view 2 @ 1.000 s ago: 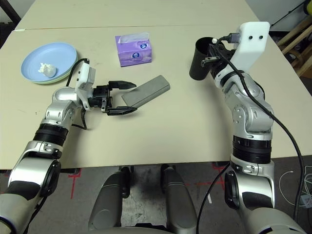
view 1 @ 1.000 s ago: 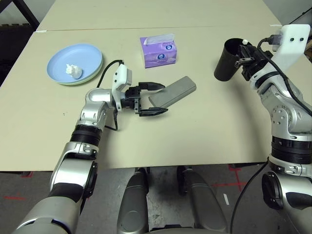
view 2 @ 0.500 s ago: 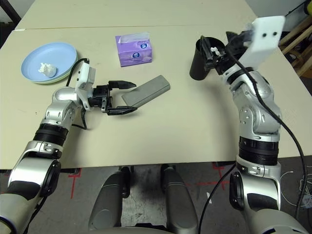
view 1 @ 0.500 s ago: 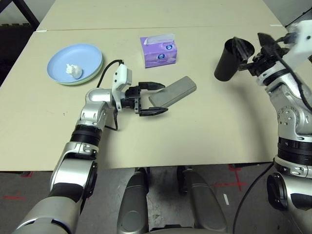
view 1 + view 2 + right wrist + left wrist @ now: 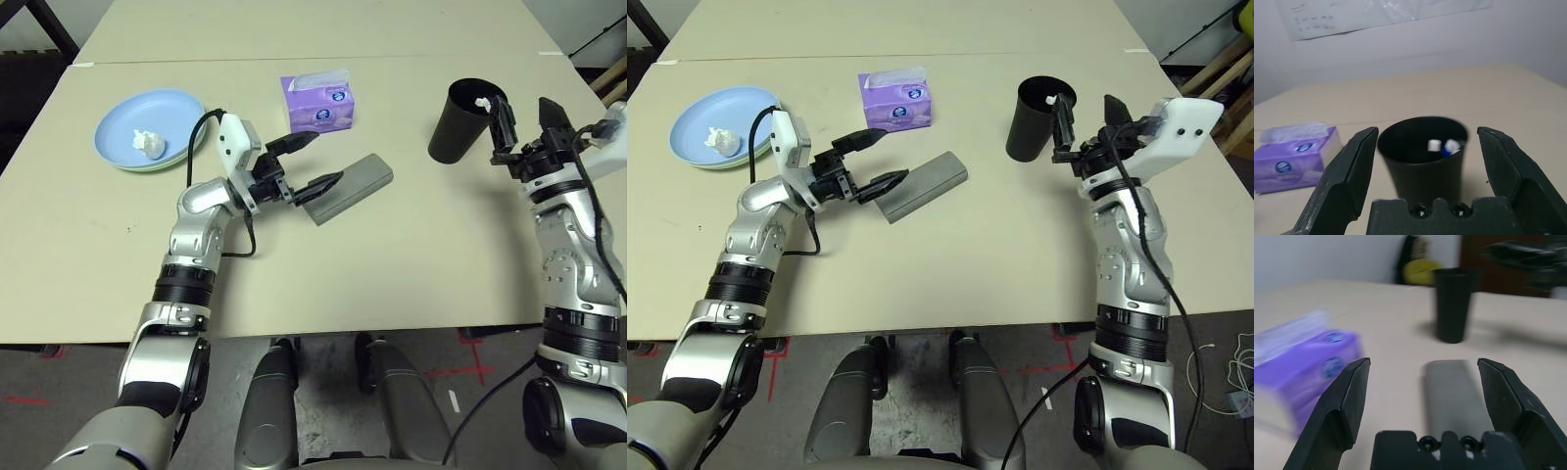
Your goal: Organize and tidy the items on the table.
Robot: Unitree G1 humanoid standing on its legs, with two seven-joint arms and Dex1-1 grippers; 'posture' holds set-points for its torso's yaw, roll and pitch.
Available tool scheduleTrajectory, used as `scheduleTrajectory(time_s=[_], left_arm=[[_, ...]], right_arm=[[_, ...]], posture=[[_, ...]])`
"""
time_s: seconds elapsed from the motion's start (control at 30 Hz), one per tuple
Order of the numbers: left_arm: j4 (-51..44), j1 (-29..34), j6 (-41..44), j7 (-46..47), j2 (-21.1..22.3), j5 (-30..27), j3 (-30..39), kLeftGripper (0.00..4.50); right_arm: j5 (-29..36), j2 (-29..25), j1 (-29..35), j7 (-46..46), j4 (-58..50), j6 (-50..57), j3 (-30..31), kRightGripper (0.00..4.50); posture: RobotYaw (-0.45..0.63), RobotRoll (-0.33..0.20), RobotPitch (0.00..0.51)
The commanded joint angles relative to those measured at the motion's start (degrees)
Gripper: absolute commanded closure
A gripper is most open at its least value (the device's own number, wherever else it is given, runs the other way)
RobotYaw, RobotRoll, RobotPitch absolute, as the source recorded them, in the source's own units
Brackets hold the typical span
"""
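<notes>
Raised near grey oblong glasses case [image 5: 350, 184] mid-desk, left claw [image 5: 306, 163] wide open, empty; right claw [image 5: 525, 118] open, empty, beside black cup [image 5: 458, 119]

Grey floor [image 5: 59, 377] w/ red tape marks, white wall [image 5: 1449, 44] w/ paper sheet [image 5: 1386, 12], 2nd table [image 5: 313, 24] butted behind

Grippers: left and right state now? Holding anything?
Left gripper: open, empty, at the grey glasses case.
Right gripper: open, empty, beside the black cup.
</notes>
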Motion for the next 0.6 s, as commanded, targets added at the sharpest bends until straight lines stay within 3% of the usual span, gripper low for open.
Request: scheduleTrajectory(time_s=[0.03, 0.17, 0.3, 0.43, 0.6], left_arm=[[-2.5, 2.1, 2.8, 7.9, 0.7, 2.7, 1.2, 0.00], [-5.5, 3.9, 4.9, 15.6, 0.6, 3.7, 3.0, 0.00], [-9.7, 7.0, 2.8, 27.9, -0.9, 4.0, 8.9, 0.00], [-11.2, 9.1, 1.6, 34.1, -0.2, 5.7, 11.4, 0.00], [-9.7, 11.4, 1.3, 38.9, 2.2, 6.5, 14.9, 0.00]], right_arm=[[-0.4, -0.4, 0.6, -0.6, 0.9, -1.4, -0.4, 0.04], [-0.2, -1.0, 1.4, -0.3, 1.6, -2.4, -0.9, 0.04], [3.5, -3.4, 4.9, 6.5, 1.4, -4.2, -2.3, 0.04], [1.8, -6.8, 7.7, 10.7, 1.8, -4.3, 0.0, 0.04], [1.3, -7.1, 8.6, 9.7, 4.4, -4.8, -1.3, 0.04]], posture=[[0.10, 0.000, 0.219], [0.10, 0.000, 0.222], [0.09, 0.000, 0.221], [0.07, 0.000, 0.221], [0.07, 0.000, 0.218]])
